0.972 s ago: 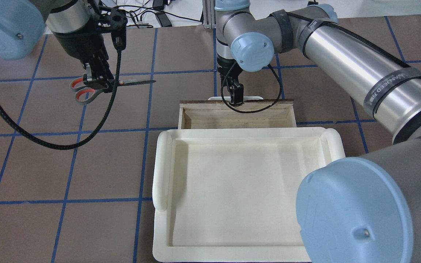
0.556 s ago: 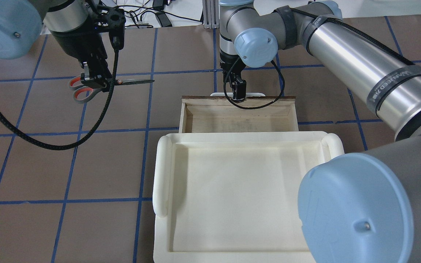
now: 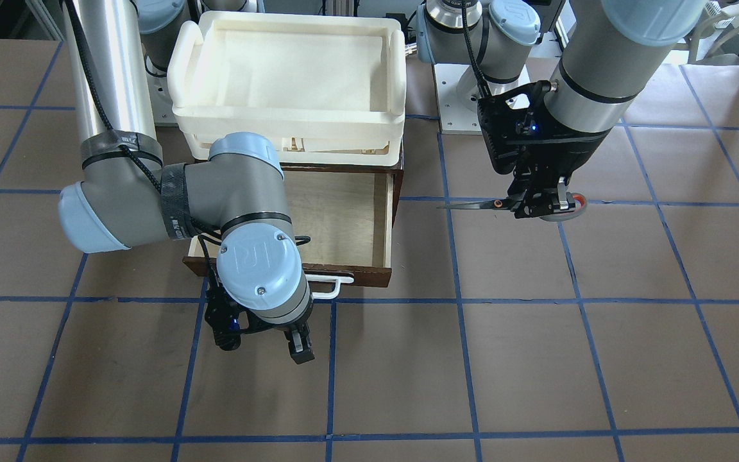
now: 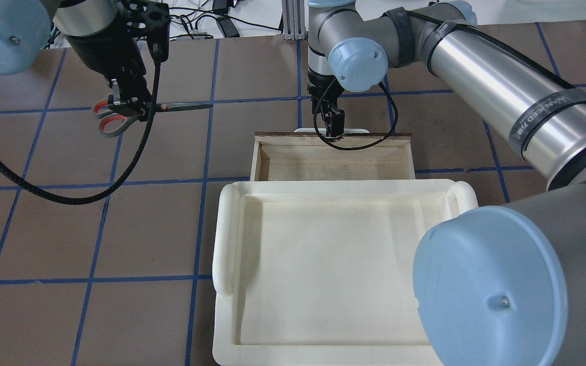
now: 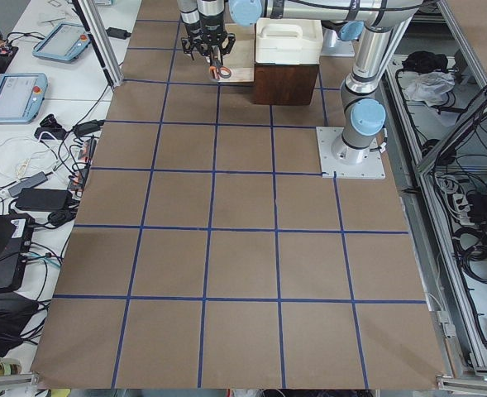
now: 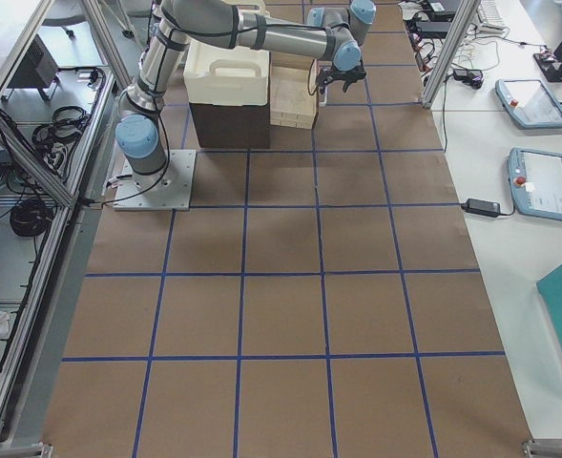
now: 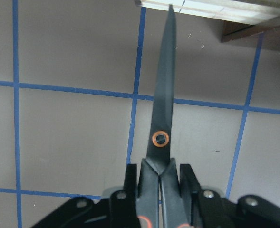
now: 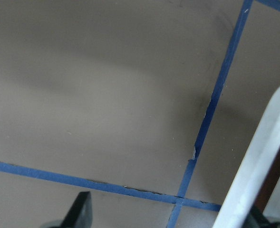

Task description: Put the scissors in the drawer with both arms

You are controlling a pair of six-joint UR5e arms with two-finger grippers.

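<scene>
The scissors (image 4: 120,114), with grey handles, orange-red loops and silver blades, hang level above the table in my left gripper (image 4: 129,105), which is shut on them near the pivot. The blades (image 7: 164,95) point toward the drawer. They also show in the front view (image 3: 491,204). The dark brown drawer (image 4: 333,160) stands pulled out, its plywood inside empty. Its white bar handle (image 3: 334,287) faces away from me. My right gripper (image 4: 334,123) is down around the handle (image 8: 258,156), fingers apart, holding nothing.
A cream-white plastic tray (image 4: 229,239) sits on top of the dark cabinet (image 5: 286,83) that holds the drawer. The brown table has blue tape lines. Tablets and cables lie on side benches (image 6: 538,181).
The drawer has slid a little further out, away from me. My right gripper has moved with it. My left gripper has lifted the scissors slightly up and left.
</scene>
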